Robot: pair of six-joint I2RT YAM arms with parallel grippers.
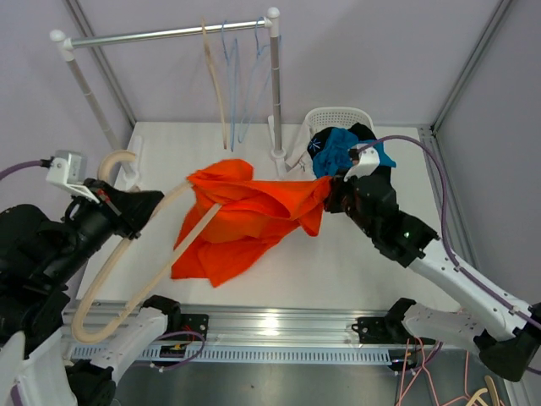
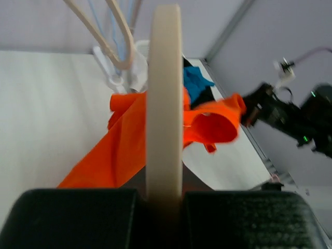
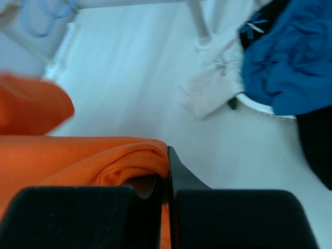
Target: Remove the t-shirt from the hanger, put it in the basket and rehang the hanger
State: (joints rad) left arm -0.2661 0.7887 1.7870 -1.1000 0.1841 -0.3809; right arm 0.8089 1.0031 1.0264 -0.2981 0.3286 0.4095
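An orange t-shirt (image 1: 245, 220) hangs on a cream hanger (image 1: 156, 222) above the table's middle. My left gripper (image 1: 145, 205) is shut on the hanger's bar, which runs up between its jaws in the left wrist view (image 2: 164, 104). The shirt (image 2: 124, 150) drapes off the hanger's far end there. My right gripper (image 1: 331, 193) is shut on the shirt's right edge and pulls the cloth taut to the right. The pinched orange fabric (image 3: 104, 161) shows between its fingers (image 3: 176, 171). The hanger's far arm is hidden inside the shirt.
A white clothes rail (image 1: 169, 34) stands at the back with several bare hangers (image 1: 232, 85). A white basket (image 1: 338, 123) at the back right holds blue and black clothes (image 1: 342, 152). The rail's right post foot (image 1: 277, 152) is just behind the shirt.
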